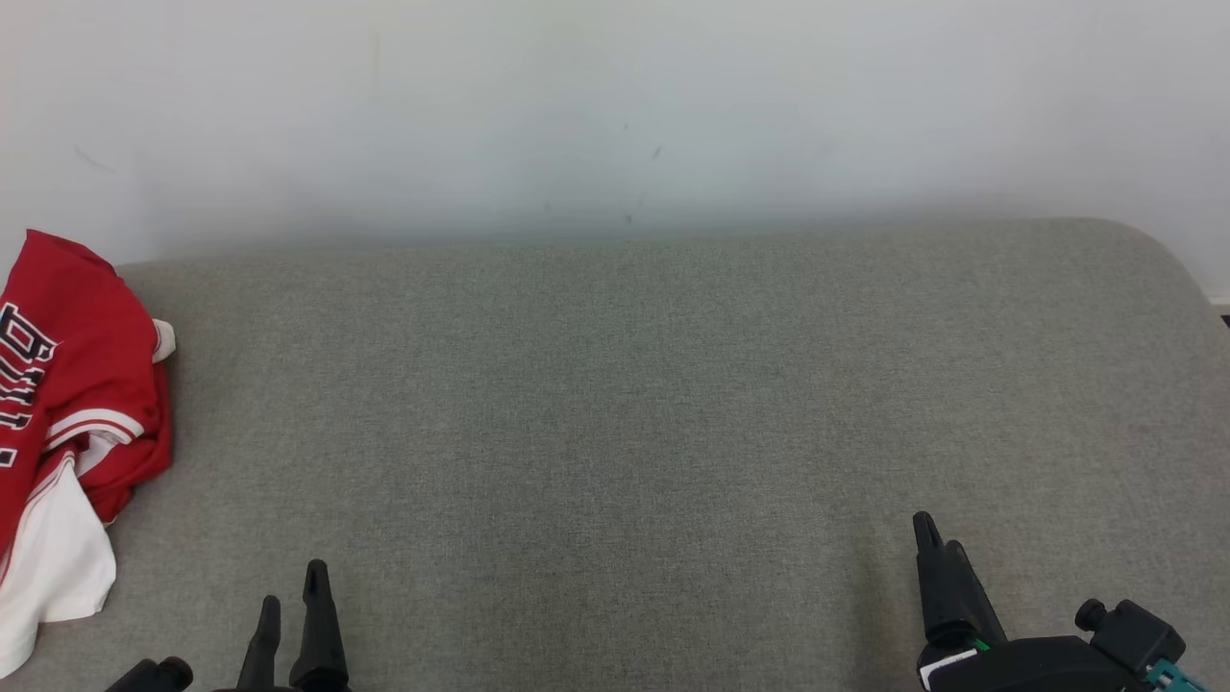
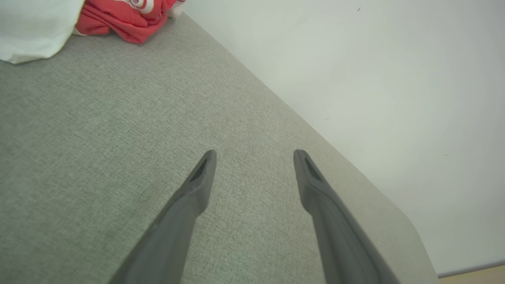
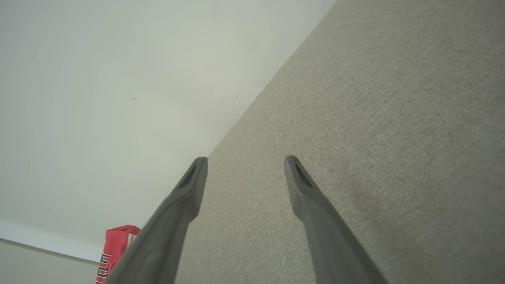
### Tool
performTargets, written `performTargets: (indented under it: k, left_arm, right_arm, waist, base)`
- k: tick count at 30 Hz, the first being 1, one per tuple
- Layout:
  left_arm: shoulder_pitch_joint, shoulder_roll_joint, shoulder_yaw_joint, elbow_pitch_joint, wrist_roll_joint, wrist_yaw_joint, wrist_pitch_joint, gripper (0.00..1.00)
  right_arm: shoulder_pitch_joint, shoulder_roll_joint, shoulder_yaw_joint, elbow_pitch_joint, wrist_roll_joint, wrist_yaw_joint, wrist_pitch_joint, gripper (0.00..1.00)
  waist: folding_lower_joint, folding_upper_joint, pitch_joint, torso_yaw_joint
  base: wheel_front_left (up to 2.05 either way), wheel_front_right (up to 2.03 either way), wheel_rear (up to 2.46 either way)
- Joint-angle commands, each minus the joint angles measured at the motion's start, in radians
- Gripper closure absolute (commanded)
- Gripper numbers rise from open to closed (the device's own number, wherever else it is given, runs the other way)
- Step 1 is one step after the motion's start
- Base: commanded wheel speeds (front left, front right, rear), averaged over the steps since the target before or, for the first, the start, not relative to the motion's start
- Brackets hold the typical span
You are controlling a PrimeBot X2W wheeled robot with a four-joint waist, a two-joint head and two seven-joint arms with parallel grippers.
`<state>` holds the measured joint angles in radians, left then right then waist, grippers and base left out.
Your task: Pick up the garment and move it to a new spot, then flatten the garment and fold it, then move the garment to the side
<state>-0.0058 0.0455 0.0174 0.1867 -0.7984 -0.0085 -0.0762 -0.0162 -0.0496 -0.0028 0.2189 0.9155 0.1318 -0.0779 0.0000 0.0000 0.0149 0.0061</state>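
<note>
The garment (image 1: 67, 423) is a crumpled red and white jersey with dark lettering, lying at the far left edge of the grey fabric surface (image 1: 615, 413). The left wrist view shows the garment (image 2: 118, 15) at the top left, and the right wrist view catches the garment (image 3: 116, 244) at the bottom left. My left gripper (image 1: 293, 591) hovers at the near edge, right of the garment, open and empty. My right gripper (image 1: 937, 533) stands near the front right, open with nothing between its fingers. Both pairs of fingers, left gripper (image 2: 254, 156) and right gripper (image 3: 244, 161), are spread wide over bare fabric.
A pale wall (image 1: 615, 106) rises directly behind the grey surface. The surface's far right corner (image 1: 1143, 240) is rounded. A strip of floor (image 2: 473, 274) shows beyond that end in the left wrist view.
</note>
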Motion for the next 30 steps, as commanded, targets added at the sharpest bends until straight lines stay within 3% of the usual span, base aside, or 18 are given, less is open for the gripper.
performTargets:
  k: [1,30]
  left_arm:
    - [-0.004,0.004,-0.003,-0.016,0.028,0.003,-0.009,0.0]
    - [0.039,0.006,-0.045,-0.05,0.359,-0.016,-0.092,0.0]
  right_arm:
    - [-0.001,-0.001,0.005,-0.012,-0.028,-0.001,-0.008,0.0]
    - [0.027,-0.001,0.036,-0.013,-0.35,-0.001,-0.091,0.0]
  waist:
    - [0.0,0.0,0.0,0.001]
    - [0.0,0.0,0.018,0.016]
  base:
    - [0.0,0.0,0.0]
    - [0.0,0.0,0.0]
